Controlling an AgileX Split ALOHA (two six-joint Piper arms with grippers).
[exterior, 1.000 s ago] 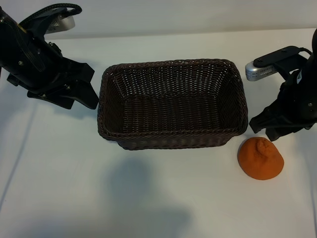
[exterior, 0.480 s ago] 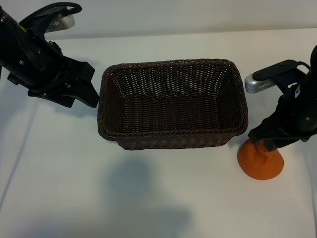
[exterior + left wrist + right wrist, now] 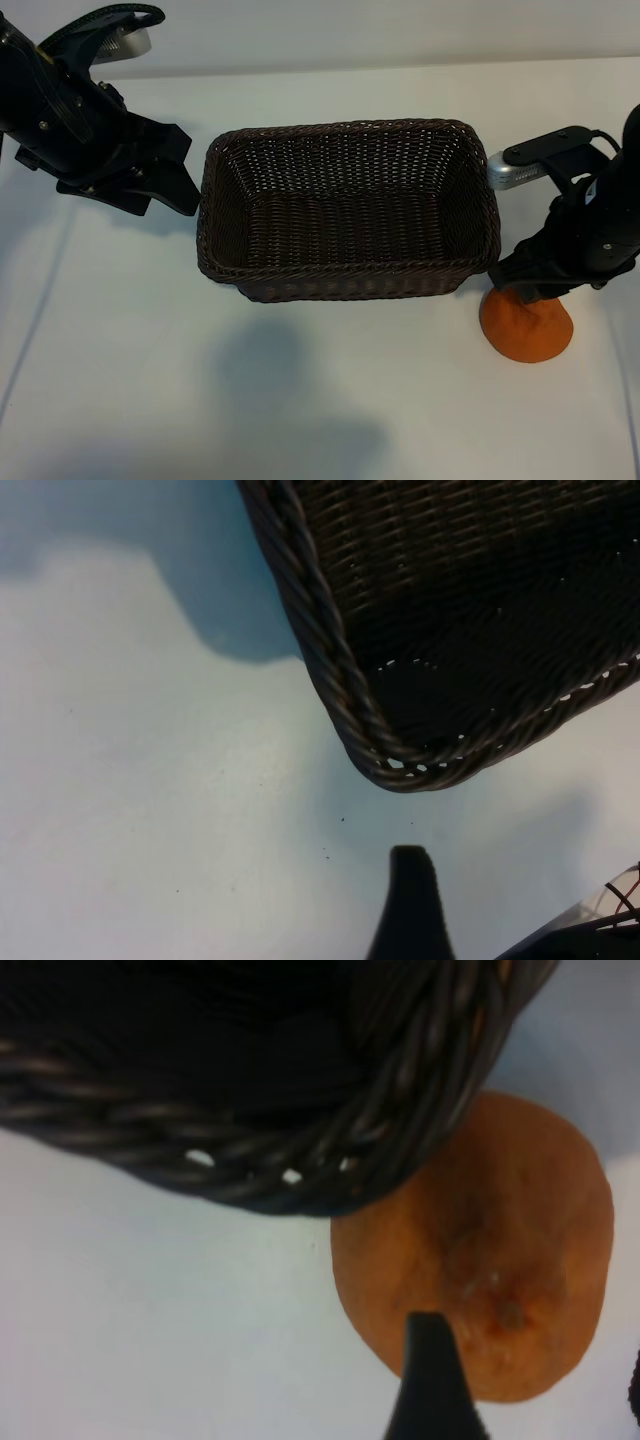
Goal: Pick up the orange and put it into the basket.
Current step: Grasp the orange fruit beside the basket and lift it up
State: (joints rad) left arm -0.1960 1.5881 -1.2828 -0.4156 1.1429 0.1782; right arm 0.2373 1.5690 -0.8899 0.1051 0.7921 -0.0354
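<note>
The orange (image 3: pixel 527 332) lies on the white table just off the basket's near right corner, its knobbly stem bump facing up (image 3: pixel 505 1310). My right gripper (image 3: pixel 527 290) hangs directly over it, open, covering its top in the exterior view. In the right wrist view one black finger (image 3: pixel 432 1370) crosses the fruit near the bump, and nothing is held. The dark brown wicker basket (image 3: pixel 345 268) stands empty at the table's middle. My left gripper (image 3: pixel 180 172) is parked open beside the basket's left end.
The basket's braided corner (image 3: pixel 300 1175) is very close to the orange. The left wrist view shows the basket's corner (image 3: pixel 400 765) and one finger (image 3: pixel 412 900) over bare white table. Open table lies in front of the basket.
My right gripper has come down and toward the basket from beside the orange to right over it, now hiding the fruit's top. The orange, basket and left arm have not moved.
</note>
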